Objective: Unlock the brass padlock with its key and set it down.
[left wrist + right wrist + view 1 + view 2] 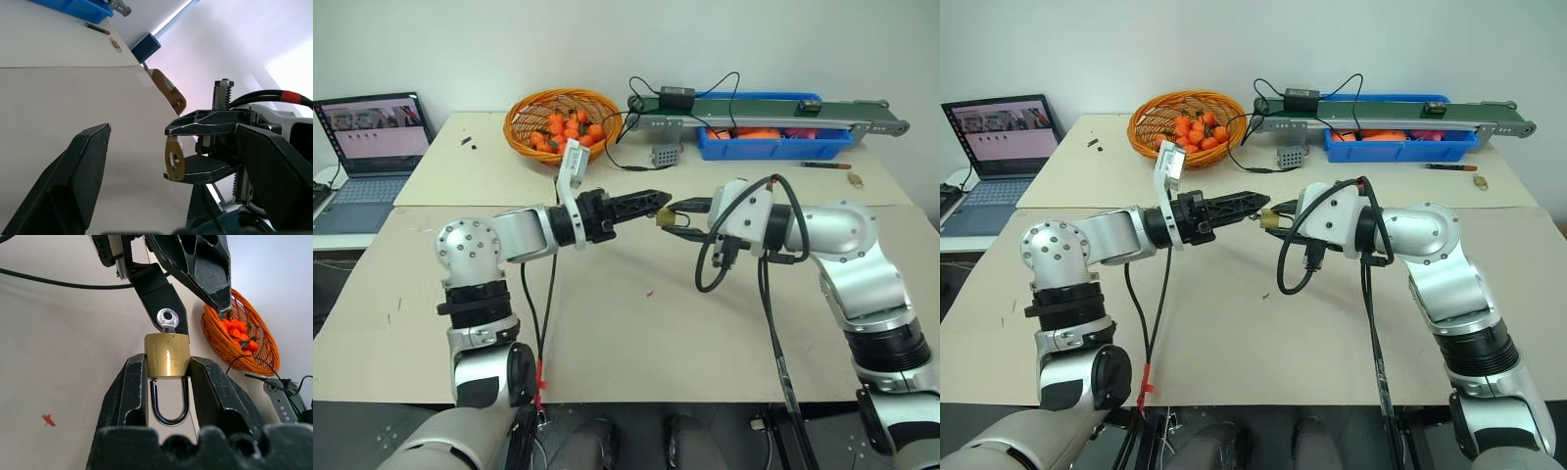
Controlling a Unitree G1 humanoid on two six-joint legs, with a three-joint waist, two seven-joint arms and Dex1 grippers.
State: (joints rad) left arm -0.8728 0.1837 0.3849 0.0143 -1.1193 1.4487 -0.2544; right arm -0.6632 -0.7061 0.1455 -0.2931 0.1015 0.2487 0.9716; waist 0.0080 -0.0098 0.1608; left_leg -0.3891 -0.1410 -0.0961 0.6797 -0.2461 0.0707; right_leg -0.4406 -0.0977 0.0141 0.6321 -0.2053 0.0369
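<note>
While the right gripper pinches the brass padlock between its two black fingers above the table, the key sticks out of the lock's body. The left gripper hovers just beside the key, fingers spread apart, not touching it.

Bare table lies open below both pincers; the orange basket and blue bin crowd the far edge.
</note>
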